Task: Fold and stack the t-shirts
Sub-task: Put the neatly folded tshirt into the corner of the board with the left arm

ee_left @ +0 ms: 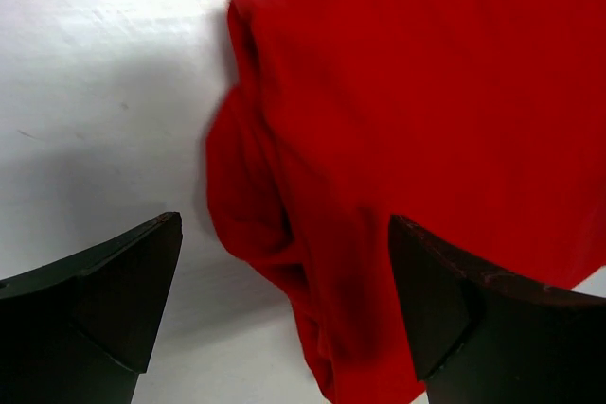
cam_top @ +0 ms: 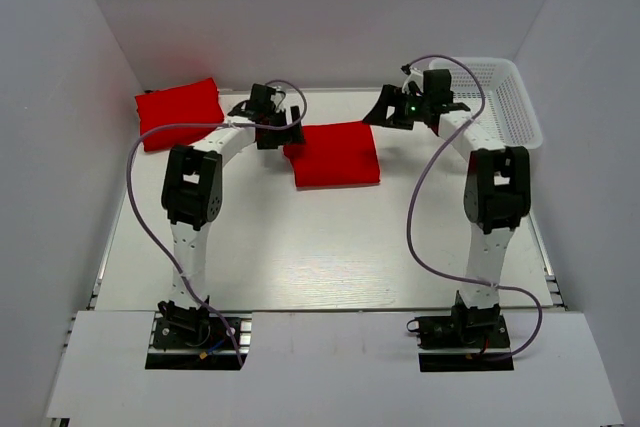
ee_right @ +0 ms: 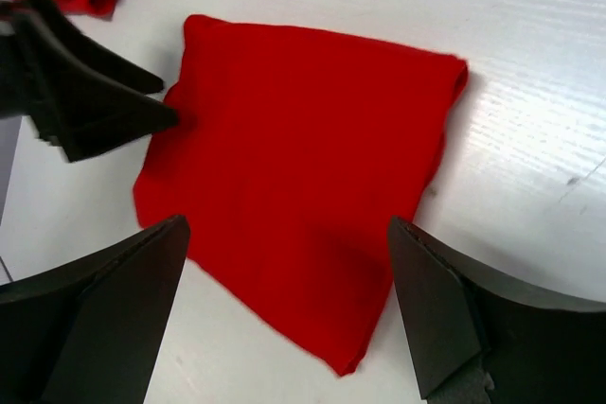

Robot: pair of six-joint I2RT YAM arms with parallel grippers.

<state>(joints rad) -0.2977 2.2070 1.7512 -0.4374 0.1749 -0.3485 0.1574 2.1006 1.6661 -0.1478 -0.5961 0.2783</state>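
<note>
Top external: folded t-shirt (cam_top: 332, 154) flat on table (cam_top: 300, 257), between both grippers. Left gripper (cam_top: 285, 135) at its left edge, fingers spread wide, gripping nothing. Right gripper (cam_top: 378, 115) over far right corner, likewise spread, empty. Second t-shirt (cam_top: 180, 112) beyond left gripper, further left. Basket (cam_top: 512, 97) right of right gripper.

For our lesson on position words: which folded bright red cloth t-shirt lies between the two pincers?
The red cloth t-shirt in the middle of the white table; the other red t-shirt lies off in the far left corner.
</note>
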